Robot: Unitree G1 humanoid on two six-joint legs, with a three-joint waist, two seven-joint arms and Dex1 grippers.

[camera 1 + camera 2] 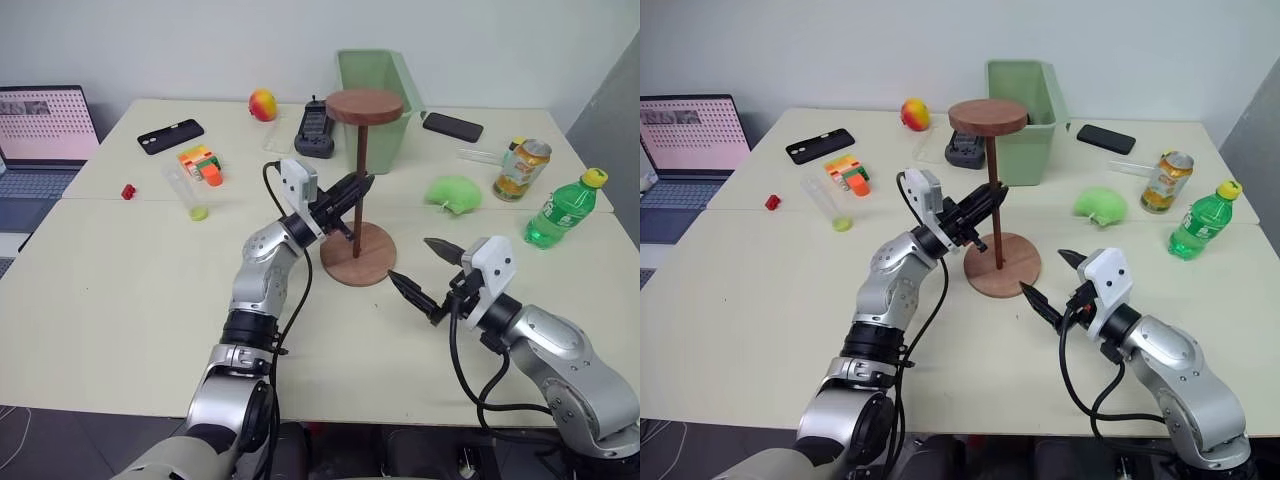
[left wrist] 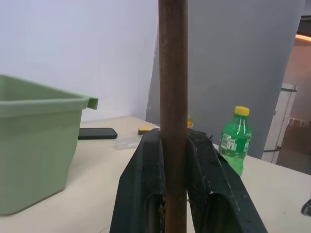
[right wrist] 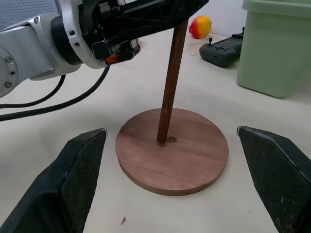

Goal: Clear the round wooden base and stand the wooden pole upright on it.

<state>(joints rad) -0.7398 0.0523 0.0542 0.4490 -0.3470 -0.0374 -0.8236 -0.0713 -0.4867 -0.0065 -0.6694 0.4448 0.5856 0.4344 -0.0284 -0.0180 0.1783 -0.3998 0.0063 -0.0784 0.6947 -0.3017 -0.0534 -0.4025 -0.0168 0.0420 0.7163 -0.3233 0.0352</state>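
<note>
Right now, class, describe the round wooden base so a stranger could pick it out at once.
Start at the tall green bin at the table's far side; just in front of it lies the round wooden base, a flat reddish-brown disc. The wooden pole stands on it, carrying a similar disc raised at its top; the base is the one lying on the table.

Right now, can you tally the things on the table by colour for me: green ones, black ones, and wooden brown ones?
Green: 3 — bin, soda bottle, crumpled green thing
Black: 3 — phone, phone case, controller
Wooden brown: 2 — round wooden base, wooden pole
Total: 8
</note>
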